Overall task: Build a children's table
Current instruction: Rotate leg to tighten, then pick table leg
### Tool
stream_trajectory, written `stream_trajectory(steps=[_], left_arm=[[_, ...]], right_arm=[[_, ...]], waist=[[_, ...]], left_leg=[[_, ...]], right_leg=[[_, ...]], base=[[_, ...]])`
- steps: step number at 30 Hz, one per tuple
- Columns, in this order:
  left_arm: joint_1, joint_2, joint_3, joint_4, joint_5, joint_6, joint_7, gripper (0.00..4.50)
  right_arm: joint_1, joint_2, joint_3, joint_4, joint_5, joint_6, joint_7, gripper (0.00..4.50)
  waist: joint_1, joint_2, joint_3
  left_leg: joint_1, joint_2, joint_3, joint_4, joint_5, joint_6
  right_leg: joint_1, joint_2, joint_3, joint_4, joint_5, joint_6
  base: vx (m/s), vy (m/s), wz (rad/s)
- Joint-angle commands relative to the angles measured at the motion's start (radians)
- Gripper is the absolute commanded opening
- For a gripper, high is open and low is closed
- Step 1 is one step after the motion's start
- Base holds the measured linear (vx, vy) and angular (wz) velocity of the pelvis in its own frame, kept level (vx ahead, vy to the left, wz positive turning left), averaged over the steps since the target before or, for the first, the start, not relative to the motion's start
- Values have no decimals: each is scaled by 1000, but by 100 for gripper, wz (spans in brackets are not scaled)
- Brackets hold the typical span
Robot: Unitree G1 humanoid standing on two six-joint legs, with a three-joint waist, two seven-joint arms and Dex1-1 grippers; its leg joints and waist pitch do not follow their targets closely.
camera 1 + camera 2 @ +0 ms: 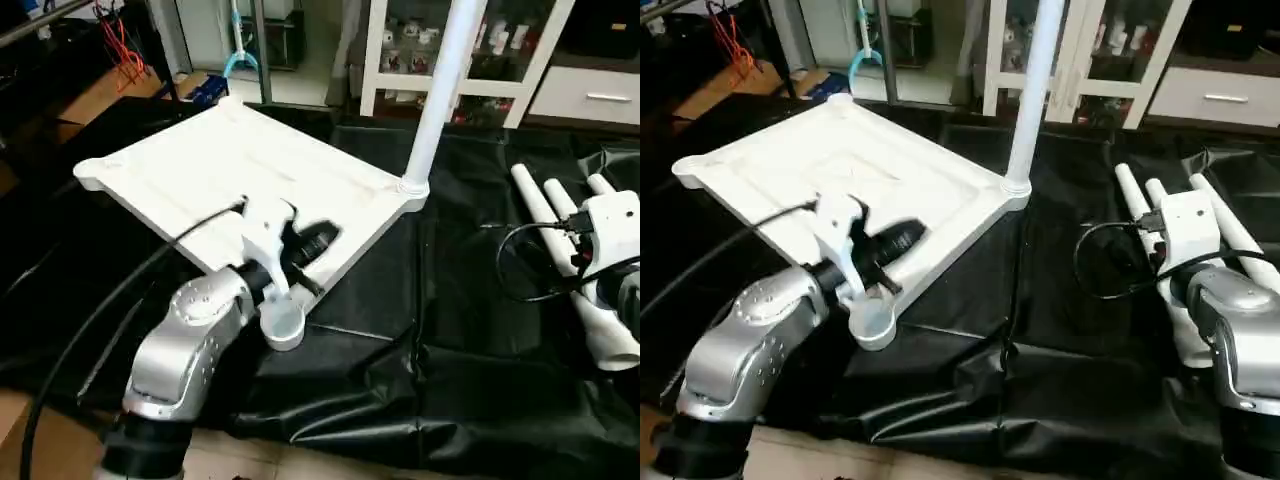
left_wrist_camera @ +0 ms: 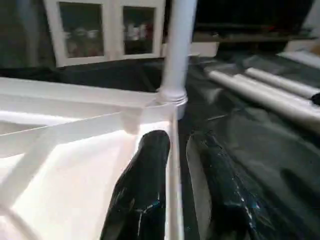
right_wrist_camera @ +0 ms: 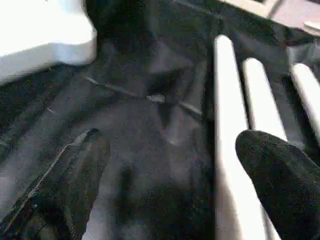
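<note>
Left claw point(image 2: 172, 195) is above the table top's point(image 1: 230, 165) edge; right claw point(image 3: 170, 185) spread over black sheet point(image 3: 145, 130).

Both silver forearms reach forward and down.
Left gripper point(image 2: 175, 195) has its black fingers nearly together above a thin white edge; right gripper point(image 3: 175, 190) has its fingers spread wide.

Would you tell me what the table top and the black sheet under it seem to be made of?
Table top: likely moulded plastic, white, smooth with a faint sheen; it has raised ribs and rounded corners. Black sheet: apparently thin plastic film, glossy, heavily creased.
</note>
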State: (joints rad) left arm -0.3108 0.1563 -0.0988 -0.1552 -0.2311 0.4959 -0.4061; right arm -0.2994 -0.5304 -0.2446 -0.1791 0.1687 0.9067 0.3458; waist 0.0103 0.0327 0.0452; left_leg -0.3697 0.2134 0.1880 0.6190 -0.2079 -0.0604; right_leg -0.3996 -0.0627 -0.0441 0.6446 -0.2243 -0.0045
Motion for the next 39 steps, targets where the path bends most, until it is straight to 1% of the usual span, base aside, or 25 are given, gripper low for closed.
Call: stream_trajectory(steps=[1, 4, 5, 6, 7, 8, 10, 11, 12, 13, 14, 15, 16, 17, 18, 19, 20, 21, 23, 24, 25, 26, 29, 33, 39], left_arm=[[1, -7, -16, 8, 25, 3, 27, 89], [2, -12, -22, 15, 38, -10, 38, 89], [2, -12, -23, 15, 39, -10, 39, 89], [3, -15, -25, 17, 42, -14, 42, 89], [4, -17, -26, 18, 45, -17, 46, 89], [4, -18, -31, 20, 51, -22, 52, 89], [5, -18, -32, 20, 53, -23, 54, 89], [5, -17, -35, 19, 56, -25, 54, 89], [5, -17, -36, 18, 59, -25, 55, 89], [5, -17, -37, 18, 60, -26, 56, 89], [4, -24, -29, 19, 50, -19, 57, 89], [-2, -22, -31, 25, 60, -18, 65, 89], [-2, -22, -31, 25, 60, -18, 65, 89], [-2, -22, -31, 25, 60, -18, 65, 89], [-6, -20, -33, 30, 69, -18, 70, 89], [-8, -10, -37, 39, 70, -19, 58, 89], [-8, -10, -38, 39, 70, -19, 57, 89], [-6, -1, -43, 38, 66, -20, 40, 89], [4, 40, -68, 21, 48, -27, -36, 89], [9, 64, -82, 8, 38, -27, -78, 89], [13, 88, -97, -7, 27, -26, -121, 89], [14, 94, -101, -11, 25, -25, -132, 89], [18, 134, -127, -39, 10, -7, -202, 89], [16, 175, -155, -67, -8, 18, -269, 89], [4, 222, -184, -107, -61, 69, -359, 89]], right_arm=[[-14, 22, 12, -53, 27, -13, -13, 442], [1, 49, 44, -72, 23, -22, -25, 442], [2, 51, 46, -73, 23, -22, -26, 442], [13, 61, 63, -80, 19, -17, -29, 442], [21, 67, 75, -83, 15, -14, -30, 442], [30, 62, 92, -80, 3, -17, -25, 442], [30, 61, 93, -76, -2, -18, -25, 442], [24, 62, 87, -72, -1, -16, -27, 442], [20, 63, 83, -70, 0, -14, -29, 442], [17, 64, 80, -70, 1, -12, -31, 442], [11, 61, 79, -65, 2, -12, -32, 442], [5, 54, 81, -57, 2, -15, -29, 442], [5, 54, 81, -57, 2, -15, -29, 442], [5, 54, 81, -57, 2, -15, -29, 442], [2, 50, 84, -53, 2, -17, -29, 442], [-7, 39, 93, -37, 4, -15, -19, 442], [-7, 39, 94, -36, 4, -15, -18, 442], [-14, 35, 101, -25, 4, -14, -12, 442], [-34, 26, 118, 13, 2, -10, 4, 442], [-45, 25, 123, 34, 3, -8, 10, 442], [-56, 20, 130, 58, 2, -11, 19, 442], [-59, 19, 132, 64, 1, -13, 21, 442], [-85, 11, 144, 115, 9, -23, 50, 442], [-135, 0, 164, 193, 14, -42, 90, 442], [-232, -11, 245, 353, -33, -74, 131, 442]], waist=[[-18, 5, -77], [-27, 29, -86], [-31, 15, -87], [-28, 2, -90], [-22, -24, -86], [-12, -77, -92], [-6, -63, -86], [-23, -29, -82], [-30, 2, -88], [-66, 47, -88], [-76, 49, -100], [-66, 40, -102], [-81, 34, -109], [-65, -1, -95], [-54, -38, -97], [-27, -67, -101], [-5, -65, -95], [-3, -69, -86], [-10, -50, -73], [-7, -42, -67], [-8, -38, -65], [-15, -27, -58], [-19, -22, -61], [-16, -8, -71], [-2, -16, -79]], left_leg=[[52, 79, -49, -75, 52, 166], [79, 200, -109, -98, 185, 323], [76, 207, -112, -97, 206, 347], [69, 184, -105, -78, 229, 397], [23, 69, -42, -30, 116, 401], [-66, -101, 20, 151, -176, 302], [-93, -88, -1, 185, -181, 200], [-96, -63, -37, 116, -105, 168], [-62, -26, -56, 57, -54, 185], [14, 256, -249, -63, 202, 321], [50, 308, -287, -80, 314, 395], [85, 232, -255, -23, 546, 453], [93, 198, -252, 1, 653, 505], [27, 39, -166, 30, 681, 537], [-15, -43, -115, 77, 547, 478], [-100, -115, -62, 117, 254, 371], [-88, -102, -65, 91, 147, 266], [-64, -95, -61, 49, 23, 100], [-49, -70, -70, -8, -41, 10], [-37, -65, -68, -15, -70, -3], [-29, -60, -66, -22, -95, -13], [-25, -42, -60, -43, -124, -34], [-6, -18, -48, -57, -159, -34], [-10, -10, -48, -62, -100, -10], [-9, -14, -34, -53, 15, 38]], right_leg=[[35, -1, -23, -47, 140, -348], [0, -32, -65, 3, 67, -355], [-1, -40, -65, 11, 64, -347], [0, -58, -56, 11, 92, -386], [26, -47, -46, -42, 155, -492], [92, -47, -3, -127, 92, -520], [103, -71, 0, -132, 11, -485], [93, -49, -48, -135, -2, -302], [84, -20, -78, -141, -13, -209], [16, -10, -117, 38, -153, 6], [-40, -34, -96, 127, -281, 50], [-122, -52, -33, 181, -252, 0], [-130, -65, -1, 180, -166, -21], [-61, -60, 46, 48, 57, -86], [-10, -69, 61, -16, 179, -101], [72, -111, 79, -43, 291, -111], [65, -123, 79, -52, 302, -29], [63, -88, 56, -59, 204, 119], [73, -63, 47, -82, 8, 222], [63, -60, 48, -94, -91, 216], [60, -56, 50, -102, -189, 197], [59, -50, 47, -109, -349, 79], [46, -30, 39, -95, -265, -98], [59, -33, 38, -72, -75, -194], [66, -33, 45, -60, 133, -251]], base=[[11, -61, 5], [17, -94, 3], [21, -130, -2], [15, -159, -8], [5, -172, -9], [5, -172, -9], [-11, -132, -8], [-18, -115, -10], [-5, -114, 0], [4, -149, -7], [4, -149, -7], [1, -160, -16], [-16, -178, -11], [-16, -178, -11], [-46, -173, -24], [-55, -196, -19], [-55, -196, -19], [-59, -228, -14], [-51, -157, -19], [-53, -101, -9], [-68, -58, -1], [-68, -58, -1], [-61, 26, 8], [0, 0, 0], [0, 0, 0]])
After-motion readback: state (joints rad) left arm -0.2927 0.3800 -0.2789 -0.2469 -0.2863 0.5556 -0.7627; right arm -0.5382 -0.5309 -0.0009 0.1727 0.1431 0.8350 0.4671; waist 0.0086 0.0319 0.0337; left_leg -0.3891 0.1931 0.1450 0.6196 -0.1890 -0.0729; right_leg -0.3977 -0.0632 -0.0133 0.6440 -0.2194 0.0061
